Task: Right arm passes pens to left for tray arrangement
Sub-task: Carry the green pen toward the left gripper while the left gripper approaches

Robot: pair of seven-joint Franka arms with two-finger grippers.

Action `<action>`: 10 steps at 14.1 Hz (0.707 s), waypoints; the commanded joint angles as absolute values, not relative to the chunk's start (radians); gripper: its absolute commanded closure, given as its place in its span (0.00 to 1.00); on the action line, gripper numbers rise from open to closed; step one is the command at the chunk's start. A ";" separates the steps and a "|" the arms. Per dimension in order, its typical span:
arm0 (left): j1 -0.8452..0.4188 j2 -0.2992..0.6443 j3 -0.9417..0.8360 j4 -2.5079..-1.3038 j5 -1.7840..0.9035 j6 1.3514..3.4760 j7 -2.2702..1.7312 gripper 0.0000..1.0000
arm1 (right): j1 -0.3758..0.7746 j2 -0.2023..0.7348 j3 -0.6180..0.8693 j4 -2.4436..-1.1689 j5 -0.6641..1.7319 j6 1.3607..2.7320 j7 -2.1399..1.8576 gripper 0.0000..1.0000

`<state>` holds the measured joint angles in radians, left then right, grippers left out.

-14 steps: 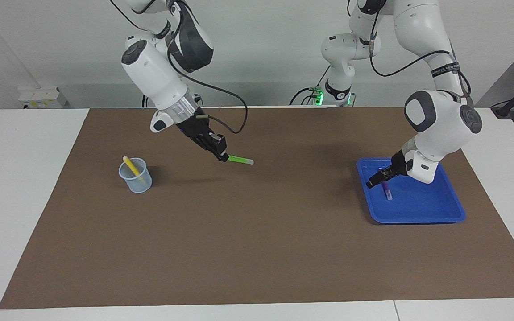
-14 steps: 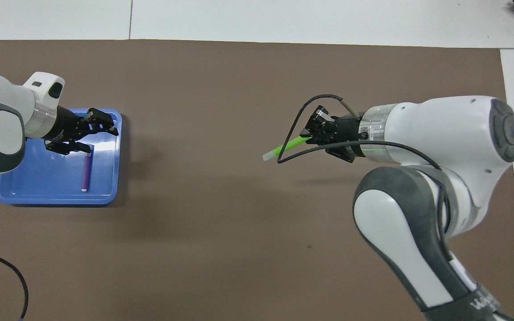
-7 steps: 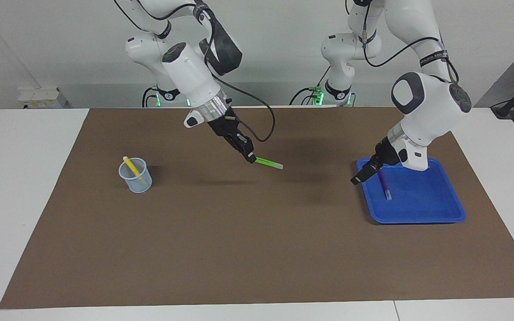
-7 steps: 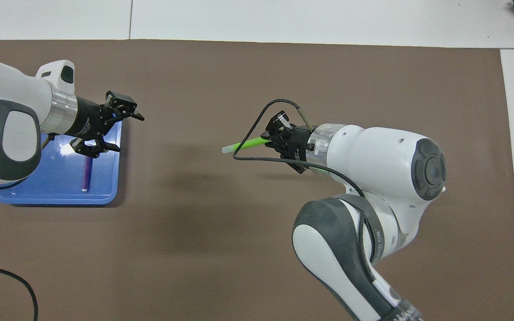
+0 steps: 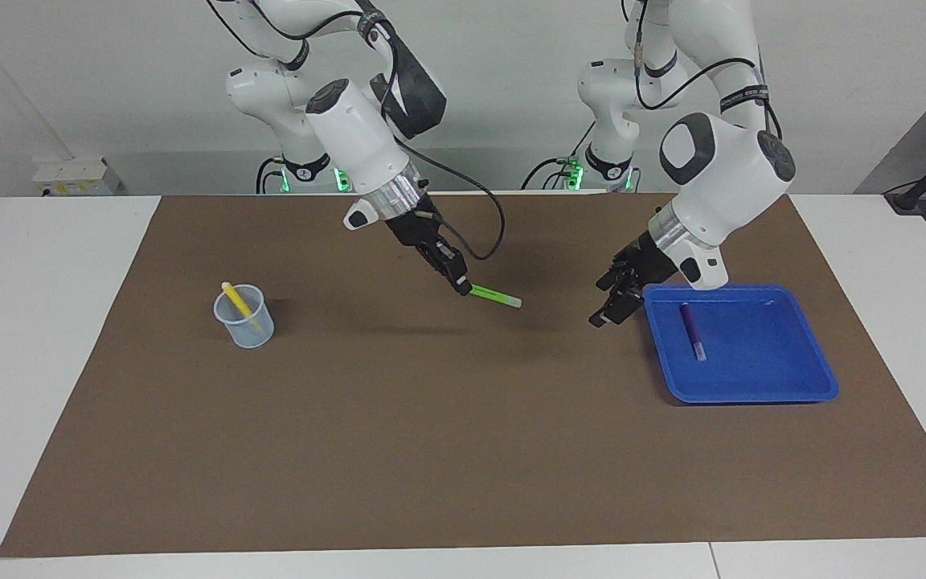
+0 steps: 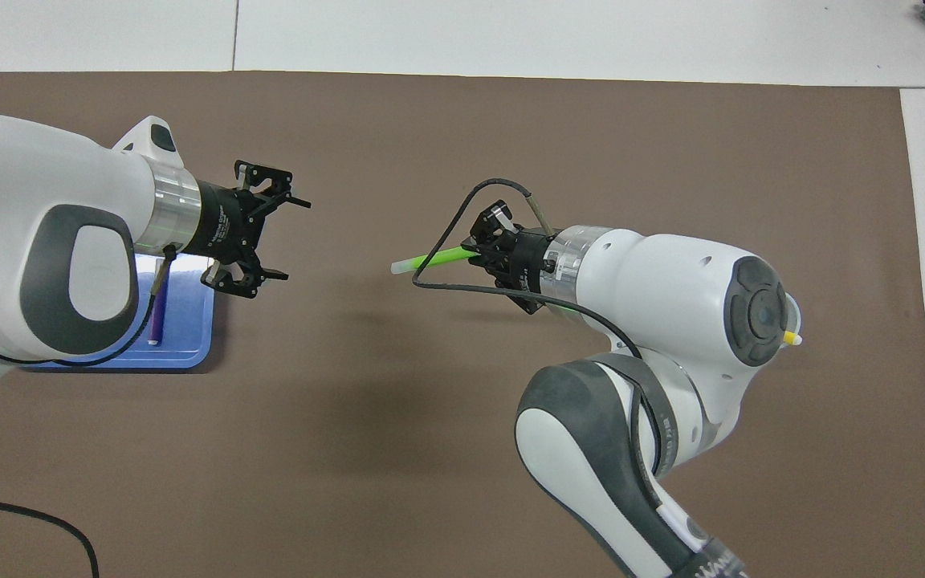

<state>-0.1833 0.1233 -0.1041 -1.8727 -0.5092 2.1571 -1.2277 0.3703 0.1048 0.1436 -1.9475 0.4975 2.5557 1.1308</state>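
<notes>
My right gripper point(image 5: 462, 286) point(image 6: 485, 250) is shut on one end of the green pen point(image 5: 496, 297) point(image 6: 433, 258), held up over the middle of the brown mat with its pale end pointing toward the left arm. My left gripper point(image 5: 610, 304) point(image 6: 295, 241) hangs open and empty over the mat just beside the blue tray point(image 5: 755, 395) point(image 6: 186, 354), facing the green pen with a gap between them. The purple pen point(image 5: 692, 330) point(image 6: 156, 324) lies in the tray. The yellow pen point(image 5: 235, 301) stands tilted in a small clear cup point(image 5: 245, 324) toward the right arm's end.
A brown mat point(image 5: 447, 450) covers most of the white table. The right arm's black cable point(image 6: 462, 241) loops out past its wrist near the green pen. In the overhead view the right arm hides the cup.
My left gripper has risen out of the tray, leaving the purple pen there, and swung toward the table's middle. My right gripper has carried the green pen toward the left arm.
</notes>
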 commanded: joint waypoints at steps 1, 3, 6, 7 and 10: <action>-0.282 0.045 -0.089 -2.009 -0.540 2.355 -1.432 0.03 | 0.371 0.104 0.147 -1.953 0.529 2.579 1.134 1.00; -0.340 0.044 -0.087 -2.031 -0.540 2.459 -1.562 0.03 | 0.393 0.106 0.147 -1.953 0.566 2.598 1.134 1.00; -0.394 0.048 -0.087 -2.049 -0.540 2.554 -1.690 0.02 | 0.403 0.109 0.147 -1.954 0.568 2.623 1.135 1.00; -0.417 0.048 -0.087 -2.069 -0.540 2.627 -1.747 0.03 | 0.403 0.109 0.147 -1.954 0.568 2.623 1.135 1.00; -0.459 0.045 -0.087 -2.112 -0.540 2.717 -1.787 0.03 | 0.403 0.110 0.147 -1.953 0.568 2.623 1.134 1.00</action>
<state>-0.4252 0.0781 -0.1039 -2.0561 -0.5232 2.6647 -1.7596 0.4000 0.1066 0.1442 -1.9483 0.5399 2.5966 1.1309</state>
